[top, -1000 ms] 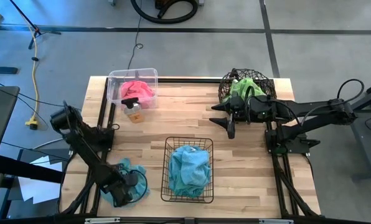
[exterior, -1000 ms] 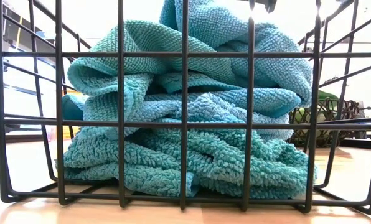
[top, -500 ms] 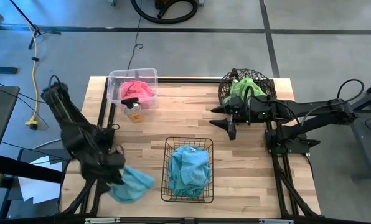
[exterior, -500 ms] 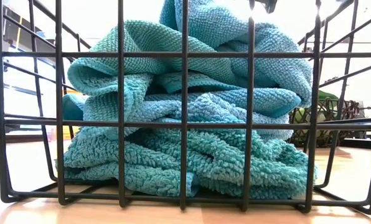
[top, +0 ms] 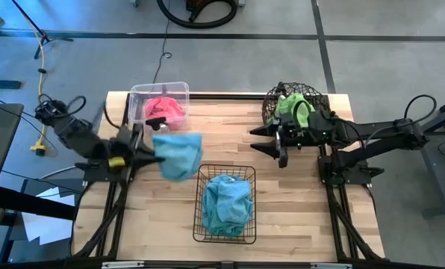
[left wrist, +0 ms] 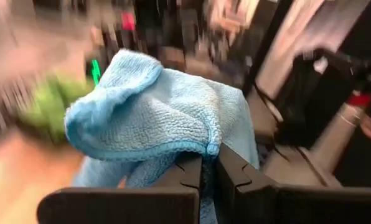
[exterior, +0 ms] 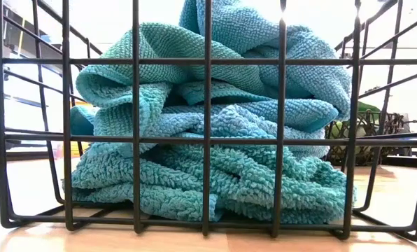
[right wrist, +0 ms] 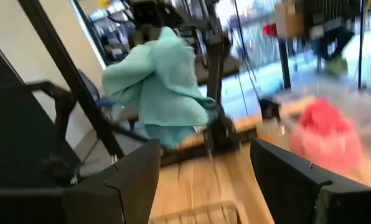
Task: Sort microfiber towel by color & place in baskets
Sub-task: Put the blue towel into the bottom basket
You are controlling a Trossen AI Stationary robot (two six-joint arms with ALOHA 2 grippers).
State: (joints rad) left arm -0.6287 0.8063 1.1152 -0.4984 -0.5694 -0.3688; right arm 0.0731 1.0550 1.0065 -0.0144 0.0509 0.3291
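Black wire-grid basket (top: pixel 225 203): at the near edge of the wooden worktop (top: pixel 297 194), piled with blue cloths.
Left claw (top: pixel 160 158): clamped on a fuzzy light-blue microfiber towel (top: pixel 178 154), hanging just beyond the basket.
Advice: centre over the basket, then lower before letting go.
Right claw (top: pixel 283 153): spread wide, empty, near the round brown wire basket (top: pixel 293 104).

three baskets (top: pixel 225 205), four towel heaps (top: pixel 178 155)

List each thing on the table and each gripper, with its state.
left gripper: shut on a light blue towel, held in the air
right gripper: open, empty
black wire-grid basket: holds blue towels
clear tub: holds a pink towel
round wire basket: holds a green towel
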